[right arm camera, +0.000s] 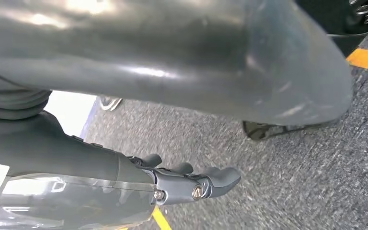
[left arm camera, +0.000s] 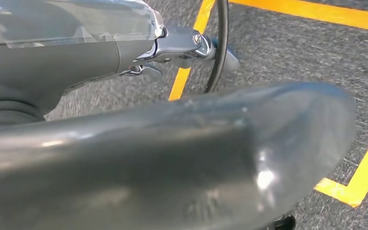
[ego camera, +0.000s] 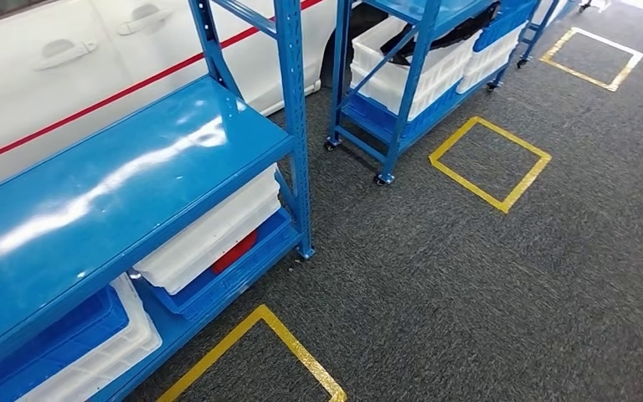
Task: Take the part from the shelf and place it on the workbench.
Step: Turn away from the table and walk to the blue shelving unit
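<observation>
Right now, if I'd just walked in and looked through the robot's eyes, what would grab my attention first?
Probably the glossy blue shelf at the left of the head view, with white bins and blue bins stacked underneath. Next, the yellow taped squares on the grey carpet, and the white car with a red stripe behind the shelf. A second blue rack on wheels stands farther back.

three blue shelf racks (ego camera: 134, 180), one white car (ego camera: 67, 67)

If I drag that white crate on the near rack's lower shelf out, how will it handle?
The white crate looks like rigid plastic, so probably stiff. It sits in a blue tray and may snag on its rim. Contents are hidden, so weight is unclear.
</observation>
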Robot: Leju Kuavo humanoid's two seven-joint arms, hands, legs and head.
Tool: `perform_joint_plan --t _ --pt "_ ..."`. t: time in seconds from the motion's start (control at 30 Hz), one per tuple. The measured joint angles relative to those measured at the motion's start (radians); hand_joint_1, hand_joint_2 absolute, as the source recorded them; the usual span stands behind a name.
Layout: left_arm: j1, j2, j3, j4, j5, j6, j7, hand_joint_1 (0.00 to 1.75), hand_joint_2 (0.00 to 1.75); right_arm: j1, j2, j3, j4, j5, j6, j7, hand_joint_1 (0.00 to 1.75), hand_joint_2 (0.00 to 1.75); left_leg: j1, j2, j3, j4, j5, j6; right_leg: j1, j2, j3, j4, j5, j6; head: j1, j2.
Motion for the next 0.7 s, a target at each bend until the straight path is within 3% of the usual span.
perform_joint_plan --t 0.03,0.1,0.17,0.23,0.3,0.37,0.43,0.47,0.5,0.53,0.6,0.67,0.7 --pt "0.000 0.000 0.000 0.000 0.000 0.000 0.000 0.00 0.00 0.001 0.000 0.000 0.000 0.000 0.000 0.000 0.00 0.00 0.001 -0.015 0.000 0.004 -0.002 -0.003 -0.004 0.009 0.028 -0.065 0.043 0.001 0.000 0.000" --pt "-0.001 0.000 0.000 0.000 0.000 0.000 0.000 0.00 0.00 0.001 -0.001 0.000 0.000 0.001 0.001 0.000 0.00 0.00 0.000 -0.040 -0.005 0.017 -0.007 -0.014 -0.009 0.050 0.079 -0.185 0.094 0.000 0.001 0.000" --pt "-0.001 0.000 0.000 0.000 0.000 0.001 -0.001 0.00 0.00 0.001 -0.001 0.001 0.001 0.001 0.003 -0.002 0.00 0.00 -0.001 -0.059 -0.015 0.024 -0.008 -0.027 -0.008 0.071 0.093 -0.224 0.098 -0.006 0.001 0.000" --pt "0.001 0.001 0.000 0.001 0.000 0.000 -0.003 0.00 0.00 -0.002 -0.001 0.001 0.001 0.001 0.007 -0.003 0.00 0.00 0.003 -0.073 -0.022 0.024 -0.006 -0.040 -0.006 0.048 0.093 -0.227 0.102 -0.020 0.000 0.000" --pt "0.001 0.001 0.000 0.001 0.000 0.000 -0.005 0.00 0.00 -0.003 -0.001 0.001 0.001 0.002 0.011 -0.003 0.00 0.00 0.003 -0.041 -0.039 0.059 -0.031 -0.049 -0.007 0.023 0.096 -0.234 0.106 -0.037 -0.006 0.000" --pt "-0.006 0.003 0.001 0.008 0.002 0.004 -0.006 0.00 0.00 0.000 0.000 0.002 0.001 0.012 0.017 0.000 0.00 0.00 0.001 0.015 -0.089 0.168 -0.094 -0.054 -0.003 -0.005 0.095 -0.237 0.106 -0.047 -0.016 0.000" --pt "-0.019 0.006 0.008 0.030 0.005 0.018 -0.007 0.00 0.00 0.003 0.003 0.007 -0.002 0.031 0.025 0.008 0.00 0.00 0.002 0.038 -0.143 0.285 -0.143 -0.057 0.004 -0.035 0.094 -0.237 0.105 -0.051 -0.020 0.000" --pt "-0.026 0.007 0.014 0.044 0.006 0.027 -0.008 0.00 0.00 0.004 0.006 0.010 -0.006 0.040 0.029 0.014 0.00 0.00 0.002 0.042 -0.148 0.303 -0.142 -0.057 0.006 -0.050 0.094 -0.236 0.104 -0.053 -0.020 0.000" --pt "-0.032 0.009 0.022 0.058 0.005 0.036 -0.012 0.00 0.00 0.005 0.010 0.013 -0.012 0.048 0.033 0.019 0.00 0.00 0.002 0.047 -0.134 0.281 -0.122 -0.055 0.008 -0.064 0.095 -0.236 0.102 -0.053 -0.020 0.000" --pt "-0.036 0.010 0.029 0.070 0.003 0.043 -0.016 0.00 0.00 0.005 0.015 0.015 -0.019 0.053 0.037 0.024 0.00 0.00 0.001 0.056 -0.101 0.224 -0.090 -0.051 0.010 -0.075 0.098 -0.235 0.101 -0.053 -0.020 0.000" --pt "-0.042 0.012 0.035 0.082 -0.003 0.049 -0.025 0.00 0.00 0.005 0.022 0.016 -0.027 0.058 0.043 0.027 0.00 0.00 -0.007 0.105 -0.027 0.086 -0.040 -0.037 0.014 -0.094 0.104 -0.235 0.098 -0.049 -0.019 0.000" --pt "-0.048 0.013 0.037 0.087 -0.006 0.050 -0.029 0.00 0.00 0.004 0.024 0.016 -0.030 0.064 0.045 0.026 0.00 0.00 -0.016 0.134 0.000 0.026 -0.030 -0.023 0.017 -0.111 0.108 -0.235 0.096 -0.041 -0.019 0.000" --pt "-0.049 0.013 0.039 0.089 -0.008 0.050 -0.030 0.00 0.00 0.004 0.024 0.016 -0.030 0.067 0.045 0.025 0.00 0.00 -0.019 0.124 -0.002 0.023 -0.029 -0.018 0.018 -0.122 0.110 -0.237 0.095 -0.035 -0.019 0.000"
